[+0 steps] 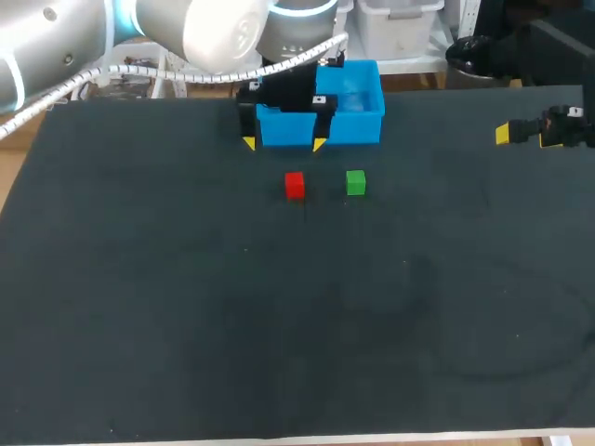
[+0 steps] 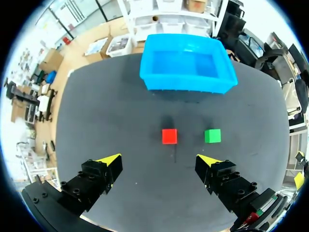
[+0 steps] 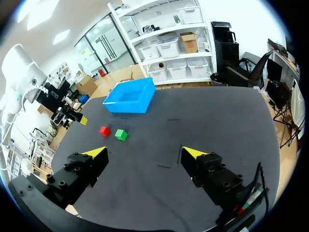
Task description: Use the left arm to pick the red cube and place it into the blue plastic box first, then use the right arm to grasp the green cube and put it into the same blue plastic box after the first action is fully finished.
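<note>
Red cube (image 1: 295, 185) and green cube (image 1: 355, 182) lie near the blue plastic box (image 1: 358, 128).
Left gripper (image 2: 160, 159) near the box, right gripper (image 3: 145, 152) well apart; both spread wide, empty.

Left arm (image 1: 279, 93) covers the blue box's (image 1: 358, 107) left side; the edge cuts off the right arm (image 1: 562, 125)

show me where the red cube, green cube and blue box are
red cube (image 2: 169, 136): left wrist view, middle of its top face
green cube (image 2: 212, 136): left wrist view, middle of its top face
blue box (image 2: 188, 84): left wrist view, its near outer wall
</note>
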Motion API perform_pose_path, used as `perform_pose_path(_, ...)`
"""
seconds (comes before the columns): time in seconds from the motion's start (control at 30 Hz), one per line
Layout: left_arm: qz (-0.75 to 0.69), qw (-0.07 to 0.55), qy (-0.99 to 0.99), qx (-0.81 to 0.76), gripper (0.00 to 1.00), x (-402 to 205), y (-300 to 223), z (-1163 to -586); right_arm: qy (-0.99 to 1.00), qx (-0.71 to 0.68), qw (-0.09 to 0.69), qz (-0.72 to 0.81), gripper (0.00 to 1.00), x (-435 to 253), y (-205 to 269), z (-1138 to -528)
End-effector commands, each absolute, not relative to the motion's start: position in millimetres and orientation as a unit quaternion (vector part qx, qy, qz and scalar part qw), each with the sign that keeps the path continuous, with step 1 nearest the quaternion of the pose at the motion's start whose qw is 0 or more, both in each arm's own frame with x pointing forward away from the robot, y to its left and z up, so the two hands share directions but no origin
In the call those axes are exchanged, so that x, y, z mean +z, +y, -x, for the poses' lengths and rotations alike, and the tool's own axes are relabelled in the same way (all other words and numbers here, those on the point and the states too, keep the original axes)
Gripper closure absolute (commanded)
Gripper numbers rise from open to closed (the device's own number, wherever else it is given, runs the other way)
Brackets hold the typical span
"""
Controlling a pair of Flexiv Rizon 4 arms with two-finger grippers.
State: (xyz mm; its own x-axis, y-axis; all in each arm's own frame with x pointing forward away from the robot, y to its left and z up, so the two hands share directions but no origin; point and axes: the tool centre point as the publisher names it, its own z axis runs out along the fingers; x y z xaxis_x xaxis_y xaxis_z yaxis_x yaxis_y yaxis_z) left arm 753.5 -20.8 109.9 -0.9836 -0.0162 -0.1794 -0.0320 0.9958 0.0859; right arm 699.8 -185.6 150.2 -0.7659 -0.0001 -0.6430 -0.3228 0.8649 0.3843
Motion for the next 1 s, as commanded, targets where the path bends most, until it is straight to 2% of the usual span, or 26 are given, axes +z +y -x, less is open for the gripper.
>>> perform_pose_path(0.03, 0.013, 0.088, 0.995, 0.045, 0.0, 110, -22, -755, 0.908, 0.243, 0.33, 0.089, 0.0, 150, -185, -700)
perform_pose_path(0.47, -0.008, 0.08, 0.997, 0.009, 0.0, 108, -45, -759, 0.908, 0.243, 0.33, 0.089, 0.0, 150, -185, -700)
perform_pose_path(0.77, 0.061, 0.039, 0.997, 0.029, 0.0, 87, -37, -761, 0.908, 0.243, 0.33, 0.089, 0.0, 150, -185, -700)
perform_pose_path(1.0, 0.09, 0.035, 0.995, 0.026, 0.0, 72, -37, -760, 0.908, 0.243, 0.33, 0.089, 0.0, 150, -185, -700)
